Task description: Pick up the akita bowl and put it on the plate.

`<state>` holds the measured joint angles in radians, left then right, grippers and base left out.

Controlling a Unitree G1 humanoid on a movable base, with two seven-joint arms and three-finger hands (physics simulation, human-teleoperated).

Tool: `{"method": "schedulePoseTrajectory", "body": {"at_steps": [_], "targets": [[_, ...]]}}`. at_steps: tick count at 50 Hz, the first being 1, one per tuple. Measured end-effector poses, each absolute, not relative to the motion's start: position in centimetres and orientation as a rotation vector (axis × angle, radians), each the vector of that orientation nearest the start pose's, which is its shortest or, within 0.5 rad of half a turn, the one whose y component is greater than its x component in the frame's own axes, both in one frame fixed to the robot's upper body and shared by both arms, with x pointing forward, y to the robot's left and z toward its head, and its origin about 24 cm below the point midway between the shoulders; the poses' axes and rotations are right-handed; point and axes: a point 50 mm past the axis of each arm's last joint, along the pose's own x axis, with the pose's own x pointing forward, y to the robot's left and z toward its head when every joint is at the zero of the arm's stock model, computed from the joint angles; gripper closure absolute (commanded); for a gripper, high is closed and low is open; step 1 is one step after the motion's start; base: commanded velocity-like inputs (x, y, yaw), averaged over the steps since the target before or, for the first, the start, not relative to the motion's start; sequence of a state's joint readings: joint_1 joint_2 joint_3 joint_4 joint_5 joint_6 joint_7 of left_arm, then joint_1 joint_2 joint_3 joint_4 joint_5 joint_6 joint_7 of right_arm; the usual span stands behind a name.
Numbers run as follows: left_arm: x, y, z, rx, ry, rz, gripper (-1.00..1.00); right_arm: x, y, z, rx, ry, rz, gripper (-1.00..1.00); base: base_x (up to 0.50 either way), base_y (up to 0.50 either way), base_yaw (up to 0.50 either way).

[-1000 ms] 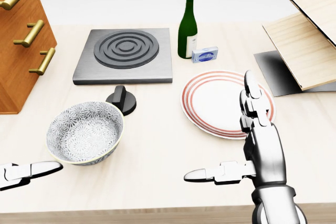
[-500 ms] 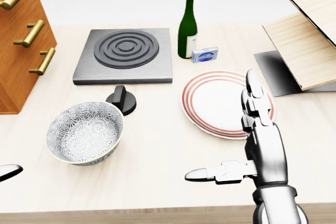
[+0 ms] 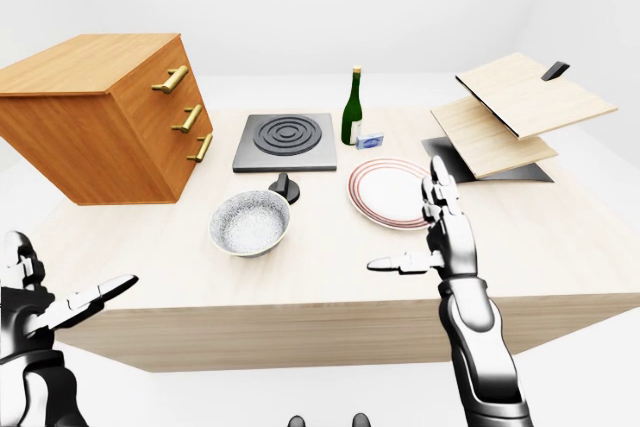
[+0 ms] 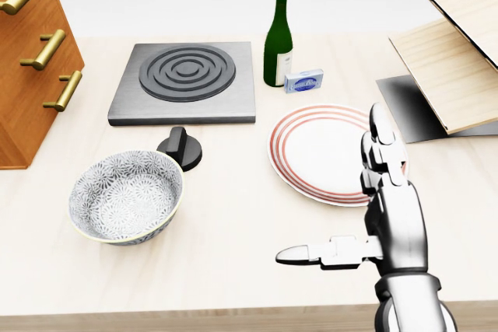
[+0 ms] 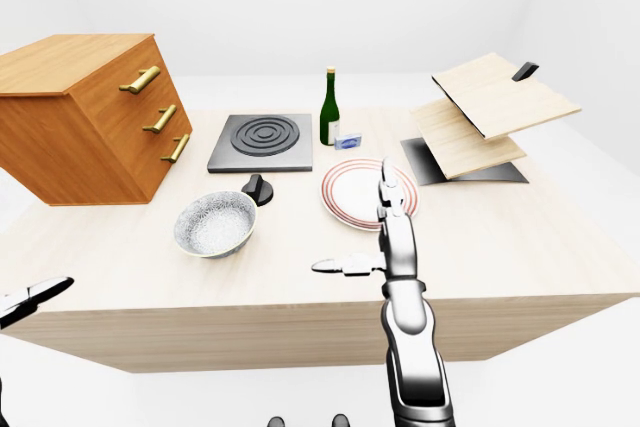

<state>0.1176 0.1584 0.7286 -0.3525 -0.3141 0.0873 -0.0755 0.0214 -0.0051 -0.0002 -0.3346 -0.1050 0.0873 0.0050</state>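
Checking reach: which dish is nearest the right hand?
The red-ringed plate; the right hand overlaps its right rim in the head view, while the patterned bowl sits far left.

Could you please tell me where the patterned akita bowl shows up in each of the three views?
Left-eye view: the akita bowl sits a little left of centre.
Head view: it is at the lower left.
Right-eye view: it is left of centre, about mid-height.
Shared landmark: the black knob lies just above and to the right of the bowl in every view.
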Motion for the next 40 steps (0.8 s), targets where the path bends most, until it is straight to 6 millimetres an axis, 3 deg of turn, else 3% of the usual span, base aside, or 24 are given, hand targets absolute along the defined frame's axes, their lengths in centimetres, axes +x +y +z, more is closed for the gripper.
{"method": "schedulePoseTrajectory", "body": {"at_steps": [21,40], "targets": [[14.3,36.8,9.1,-0.096,-0.212,0.732,-1.00,24.7,-15.6,10.2,-0.052,-0.210,-0.058,-1.00,0.00,0.00,0.00],[13.6,37.9,7.7,-0.139,-0.187,0.780,-1.00,24.9,-15.5,10.2,-0.047,-0.209,-0.064,-1.00,0.00,0.00,0.00]]}}
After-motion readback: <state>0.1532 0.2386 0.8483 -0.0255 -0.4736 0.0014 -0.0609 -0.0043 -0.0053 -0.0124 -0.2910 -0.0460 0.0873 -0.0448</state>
